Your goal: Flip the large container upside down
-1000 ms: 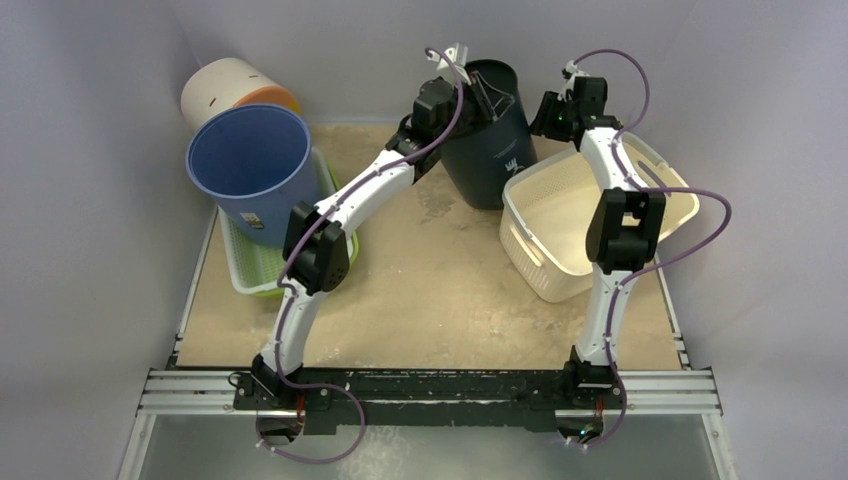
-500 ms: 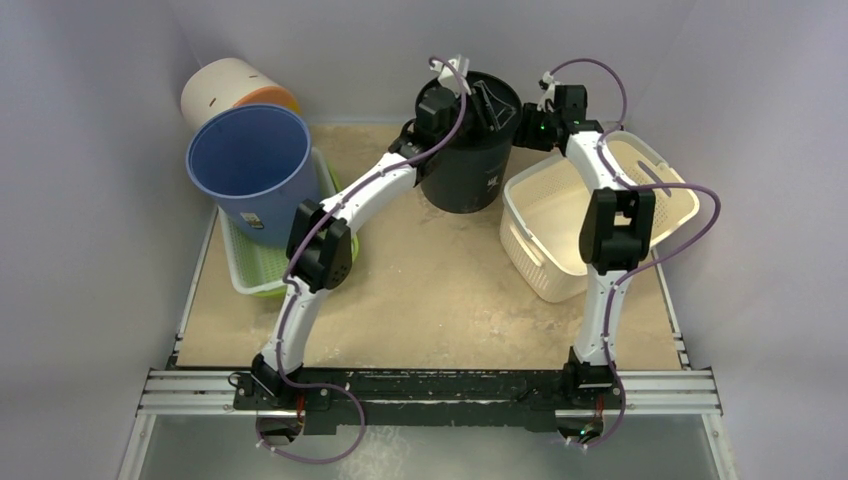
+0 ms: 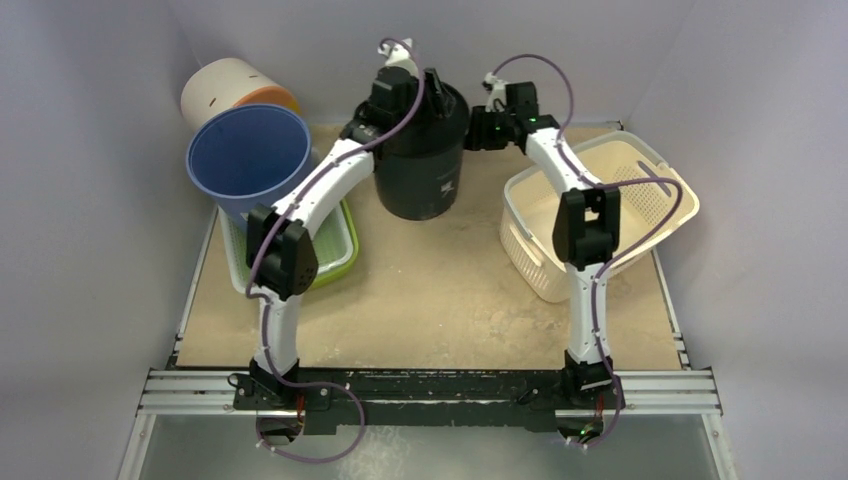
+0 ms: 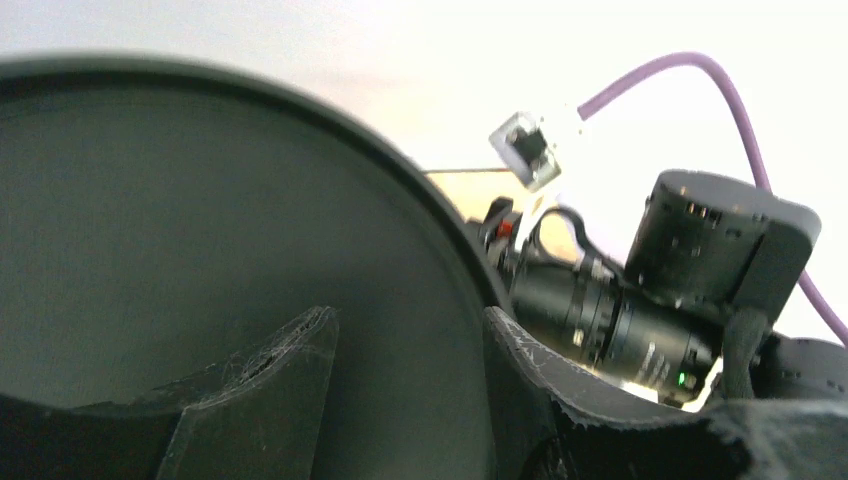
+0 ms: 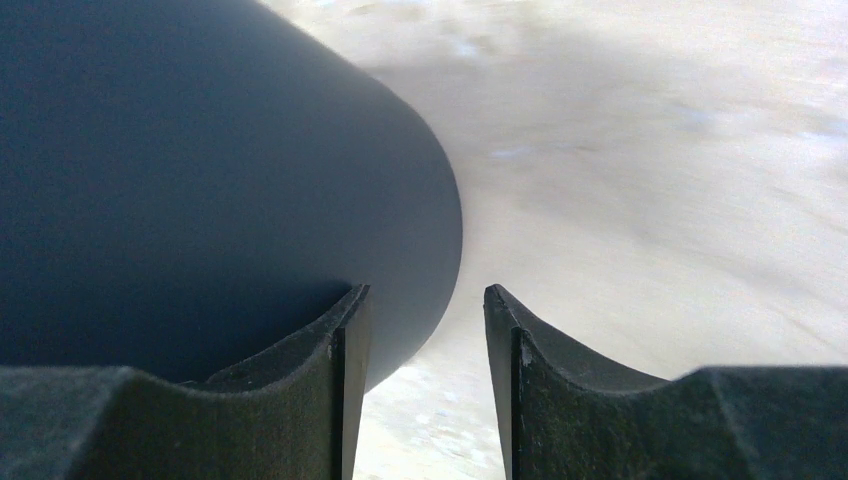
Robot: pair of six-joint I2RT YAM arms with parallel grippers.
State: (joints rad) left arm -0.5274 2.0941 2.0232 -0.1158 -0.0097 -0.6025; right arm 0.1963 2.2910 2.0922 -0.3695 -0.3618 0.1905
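Large container (image 3: 420,175) sits mouth-up on the table (image 3: 440,300). Your left jaws are spread over its top, not pinching. Right jaws are parted, its wall just left of them; contact unclear, fingertips hidden from overhead.

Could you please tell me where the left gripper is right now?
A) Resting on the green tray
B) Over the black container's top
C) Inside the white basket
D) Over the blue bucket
B: in the left wrist view, the left gripper has both fingers over the top of the black container.
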